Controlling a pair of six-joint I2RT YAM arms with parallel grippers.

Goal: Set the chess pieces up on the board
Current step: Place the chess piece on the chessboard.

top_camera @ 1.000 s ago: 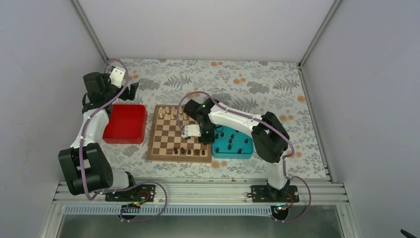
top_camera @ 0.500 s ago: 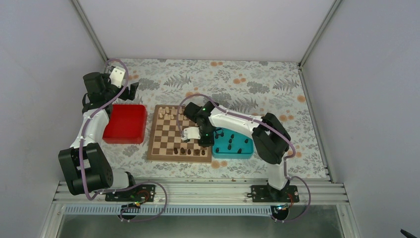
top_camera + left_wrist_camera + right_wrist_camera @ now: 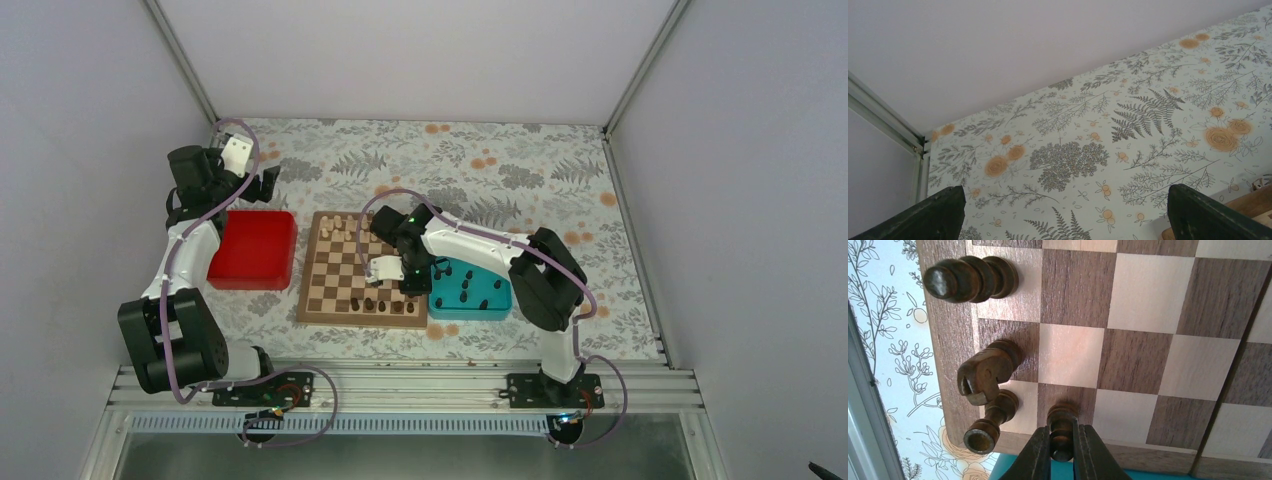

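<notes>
The wooden chessboard lies mid-table. My right gripper is over its near right corner, shut on a dark pawn whose base rests on a dark square of the board in the second row. Beside it on the edge row stand a dark rook, a knight and another dark piece. More dark pieces lie in the teal tray. My left gripper is open and empty, raised over the back left of the table, its fingers wide apart.
Cream pieces stand along the board's far rows. A red tray sits left of the board. A teal strip of tray shows just beyond the board's edge under my right gripper. Grey walls enclose the floral table.
My right gripper has shifted slightly towards the board's near edge with the pawn in it. The left arm has not moved.
</notes>
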